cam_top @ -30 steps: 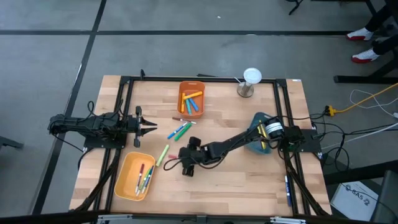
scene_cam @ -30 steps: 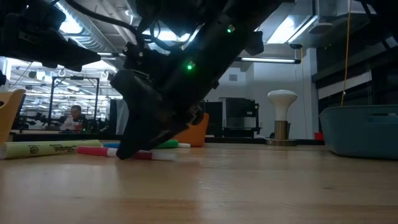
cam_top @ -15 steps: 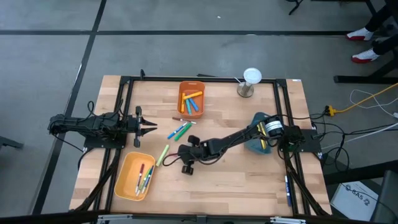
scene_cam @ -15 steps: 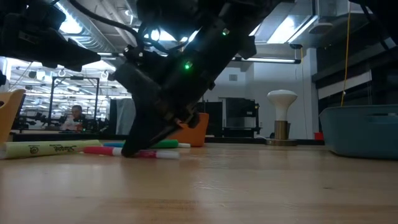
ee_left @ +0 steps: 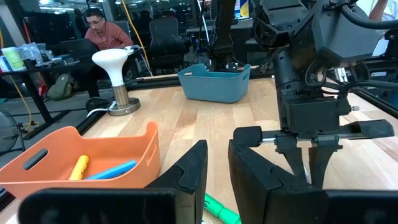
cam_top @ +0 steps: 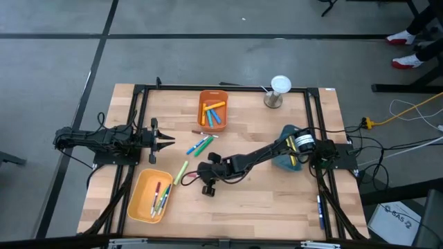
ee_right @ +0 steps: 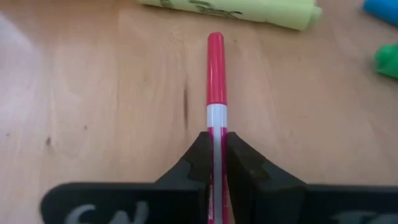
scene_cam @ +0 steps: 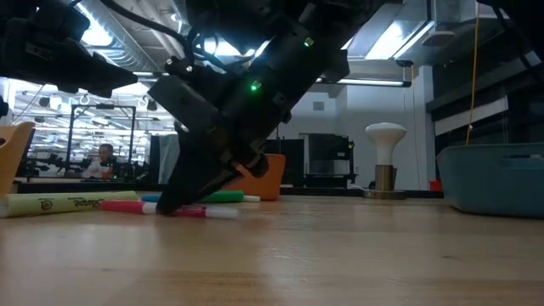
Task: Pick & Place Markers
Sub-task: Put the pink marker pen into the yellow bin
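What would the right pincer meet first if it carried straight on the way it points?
That is unclear: the right pincer is shut on the red marker, but what comes first in its way, and how far off that lies, can't be told for sure.

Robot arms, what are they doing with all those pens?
They are sorting markers into bins. The right end effector has closed on a red marker lying on the wooden table, next to a yellow-green highlighter. It has not lifted it yet. The left end effector waits at the table's left side, holding nothing. Some markers already sit in the orange bin and the yellow bin.
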Tool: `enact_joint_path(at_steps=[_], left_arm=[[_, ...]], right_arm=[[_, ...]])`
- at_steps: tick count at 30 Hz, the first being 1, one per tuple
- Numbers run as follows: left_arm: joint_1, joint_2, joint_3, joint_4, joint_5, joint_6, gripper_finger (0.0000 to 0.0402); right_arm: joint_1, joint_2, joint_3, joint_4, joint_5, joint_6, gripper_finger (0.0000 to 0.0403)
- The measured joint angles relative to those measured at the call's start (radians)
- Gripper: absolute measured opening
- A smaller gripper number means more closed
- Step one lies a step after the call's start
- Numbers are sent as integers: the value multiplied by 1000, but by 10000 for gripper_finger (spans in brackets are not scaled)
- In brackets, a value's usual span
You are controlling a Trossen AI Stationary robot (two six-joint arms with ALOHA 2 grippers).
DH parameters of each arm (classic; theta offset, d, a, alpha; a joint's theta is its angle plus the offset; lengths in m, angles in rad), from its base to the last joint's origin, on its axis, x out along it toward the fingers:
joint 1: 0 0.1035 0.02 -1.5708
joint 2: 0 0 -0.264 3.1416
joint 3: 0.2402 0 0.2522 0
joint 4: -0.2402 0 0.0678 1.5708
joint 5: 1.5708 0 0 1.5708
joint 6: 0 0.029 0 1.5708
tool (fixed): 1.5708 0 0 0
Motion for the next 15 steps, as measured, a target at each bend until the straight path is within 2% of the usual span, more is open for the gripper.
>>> enact_joint_path(at_steps=[4,11,15], left_arm=[[0,0,0,0,0,0,63],[0,0,0,0,0,0,65],[0,0,0,0,0,0,62]], right_arm=[[0,1,-1,45,-36,-28,25],[0,3,-2,109,-38,-108,1],[-1,2,-2,106,-43,-108,14]])
